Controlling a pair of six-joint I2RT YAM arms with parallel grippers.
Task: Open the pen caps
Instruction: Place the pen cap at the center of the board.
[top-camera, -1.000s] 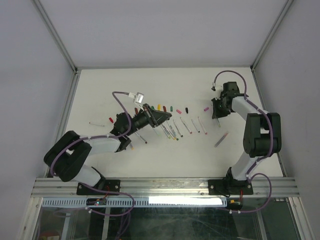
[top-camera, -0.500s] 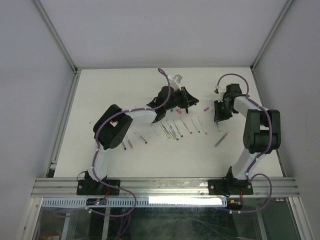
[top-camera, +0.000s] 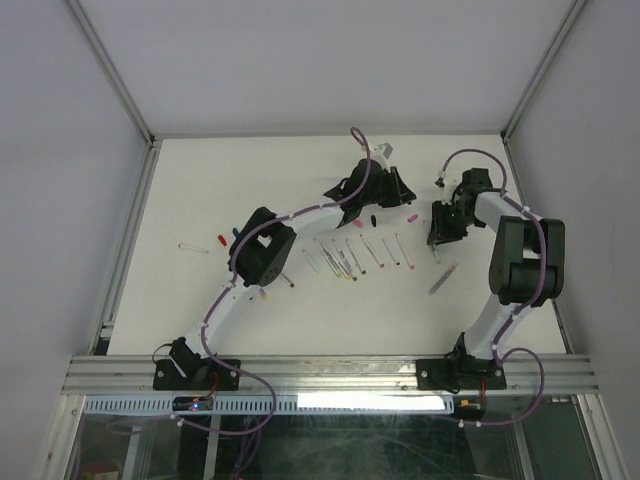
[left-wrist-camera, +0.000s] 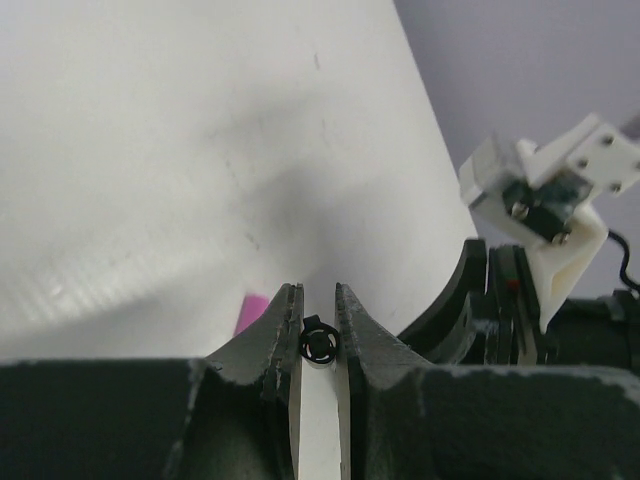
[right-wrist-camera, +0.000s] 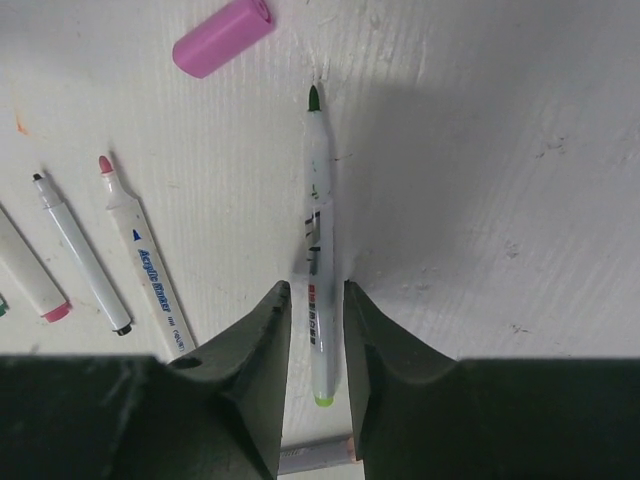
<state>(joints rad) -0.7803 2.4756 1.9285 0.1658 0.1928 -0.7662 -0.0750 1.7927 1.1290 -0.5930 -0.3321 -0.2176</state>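
The left claw (left-wrist-camera: 318, 292) pinches a dark cap (left-wrist-camera: 318, 346) end-on between nearly closed tips above the tabletop (left-wrist-camera: 150, 150), a pink cap (left-wrist-camera: 252, 312) lying just beyond, while the right claw (right-wrist-camera: 315, 290), slightly spread, straddles a green-tipped pen (right-wrist-camera: 318, 200).

— Which pen caps show?
— Four for certain, all off their pens and lying on their sides on the white table (top-camera: 200, 190); the pink cap (right-wrist-camera: 222, 37) is a short bright tube with one rounded end, slanted, just beyond the tip of the green pen (right-wrist-camera: 318, 250) and clear of it.
— And the others?
— The black cap (top-camera: 373, 218) lies left of the pink one, with the reddish cap (top-camera: 358, 223) just beside it; the red cap (top-camera: 221, 240) lies well apart on the left side.
— Anything held?
— A dark ring-ended piece (left-wrist-camera: 318, 345), seen end-on, is pinched in the left gripper (left-wrist-camera: 318, 295); whether it is a cap I cannot tell.
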